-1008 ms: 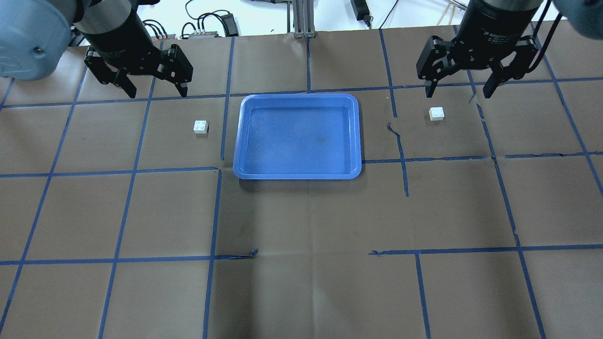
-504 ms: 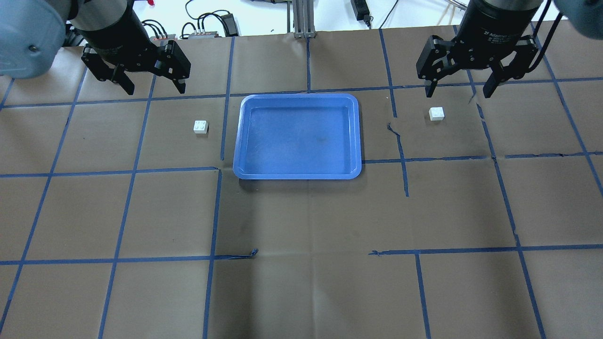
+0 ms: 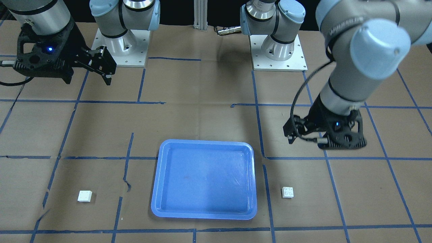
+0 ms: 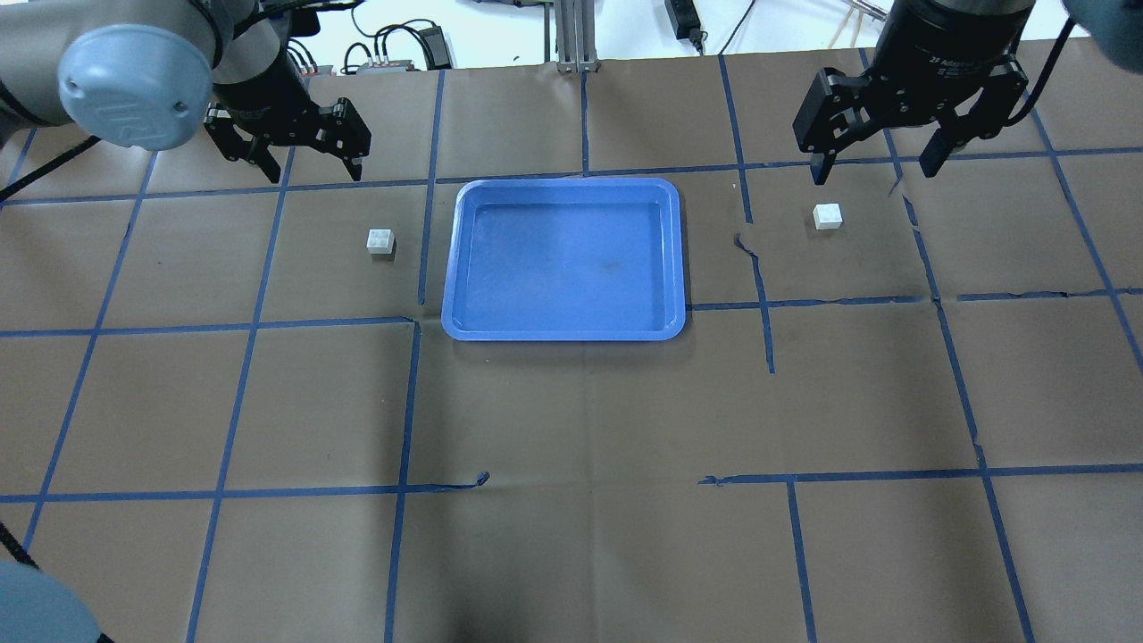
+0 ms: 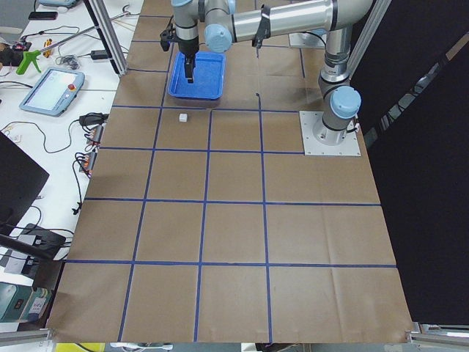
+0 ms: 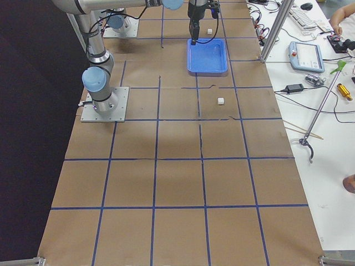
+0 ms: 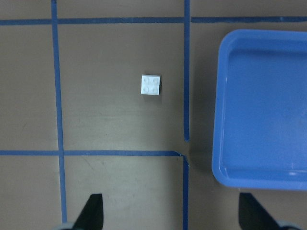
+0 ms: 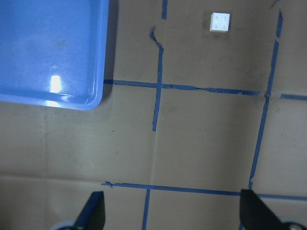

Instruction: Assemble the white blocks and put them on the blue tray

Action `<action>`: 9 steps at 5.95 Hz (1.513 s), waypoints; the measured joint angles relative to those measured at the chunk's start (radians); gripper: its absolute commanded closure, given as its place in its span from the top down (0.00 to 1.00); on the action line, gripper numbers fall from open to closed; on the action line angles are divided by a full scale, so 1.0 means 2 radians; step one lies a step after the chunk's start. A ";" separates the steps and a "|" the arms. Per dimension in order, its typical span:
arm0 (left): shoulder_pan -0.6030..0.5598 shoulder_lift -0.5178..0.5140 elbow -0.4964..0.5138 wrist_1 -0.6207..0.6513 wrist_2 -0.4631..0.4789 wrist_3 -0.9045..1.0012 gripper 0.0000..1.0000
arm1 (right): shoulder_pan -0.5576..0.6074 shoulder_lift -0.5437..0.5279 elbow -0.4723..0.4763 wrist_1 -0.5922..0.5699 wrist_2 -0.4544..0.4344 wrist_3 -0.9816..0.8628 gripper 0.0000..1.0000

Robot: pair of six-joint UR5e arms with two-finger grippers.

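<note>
The blue tray (image 4: 564,268) lies empty at the table's middle; it also shows in the front view (image 3: 204,179). One white block (image 4: 380,241) sits on the paper left of the tray, also in the left wrist view (image 7: 150,85). The other white block (image 4: 828,215) sits right of the tray, also in the right wrist view (image 8: 220,22). My left gripper (image 4: 312,171) is open and empty, hovering behind the left block. My right gripper (image 4: 873,171) is open and empty, hovering just behind the right block.
Brown paper with a blue tape grid (image 4: 411,402) covers the table. Cables and power bricks (image 4: 402,45) lie past the far edge. The two arm bases (image 3: 278,50) stand at the robot's side. Teach pendants (image 6: 306,55) lie on side benches.
The left arm has swung: its gripper has shifted right and looks smaller, and its elbow joint has come into view. The right gripper has barely moved. Both blocks are unmoved.
</note>
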 measured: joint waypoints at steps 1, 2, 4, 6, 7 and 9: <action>0.002 -0.039 -0.001 0.037 0.001 0.009 0.99 | -0.002 0.001 0.001 -0.002 0.001 -0.108 1.00; 0.003 -0.073 -0.003 0.068 0.000 0.004 0.99 | -0.005 0.003 0.001 -0.004 -0.001 -0.216 1.00; 0.003 -0.114 -0.024 0.130 -0.001 -0.001 0.99 | -0.014 0.008 0.002 -0.024 -0.004 -0.416 1.00; 0.003 -0.140 -0.057 0.203 -0.002 0.002 0.99 | -0.051 0.021 0.002 -0.040 -0.003 -0.562 1.00; 0.003 -0.150 -0.060 0.220 -0.002 0.003 0.97 | -0.069 0.029 0.001 -0.050 -0.001 -0.626 1.00; 0.003 -0.156 -0.058 0.229 -0.002 0.027 0.97 | -0.089 0.057 -0.011 -0.073 0.003 -0.784 1.00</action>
